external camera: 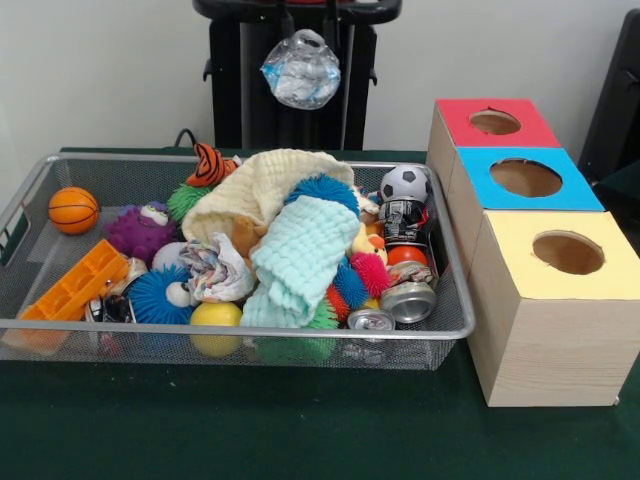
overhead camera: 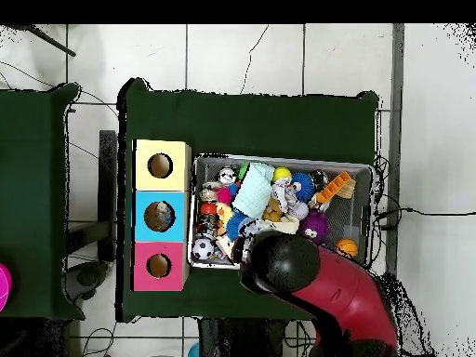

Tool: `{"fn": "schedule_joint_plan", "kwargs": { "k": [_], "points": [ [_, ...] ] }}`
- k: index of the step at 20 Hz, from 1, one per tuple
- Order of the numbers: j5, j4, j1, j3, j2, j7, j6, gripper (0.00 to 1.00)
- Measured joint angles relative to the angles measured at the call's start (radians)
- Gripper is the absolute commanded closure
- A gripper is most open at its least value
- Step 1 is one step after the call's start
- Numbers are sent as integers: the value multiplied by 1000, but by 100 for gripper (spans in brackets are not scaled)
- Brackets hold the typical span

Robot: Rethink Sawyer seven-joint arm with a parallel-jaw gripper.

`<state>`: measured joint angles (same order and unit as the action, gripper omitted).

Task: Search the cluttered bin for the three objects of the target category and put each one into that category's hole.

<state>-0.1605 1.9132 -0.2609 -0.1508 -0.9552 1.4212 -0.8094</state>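
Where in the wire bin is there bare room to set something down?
Bare mesh shows in the wire bin between the small orange basketball and the orange plastic tray. From the purple spiky ball across to the crushed silver cans it is packed, with the cream cloth and mint cloth heaped on top.

Green table: mesh bin, boxes

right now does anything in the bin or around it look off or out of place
One thing: a crumpled clear plastic bag hangs in the air above the bin, at the claw. The bin is just a jumbled heap of toys, cloths and cans, with nothing spilled onto the table.
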Motion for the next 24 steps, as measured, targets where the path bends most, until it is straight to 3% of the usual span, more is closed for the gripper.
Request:
{"fn": "schedule_joint_plan", "kwargs": {
  "k": [13, 24],
  "points": [
    [-58, 53, 92, -14, -1, 102, 8, 100],
    [-95, 121, 170, -17, -2, 119, 67, 100]
  ]
}}
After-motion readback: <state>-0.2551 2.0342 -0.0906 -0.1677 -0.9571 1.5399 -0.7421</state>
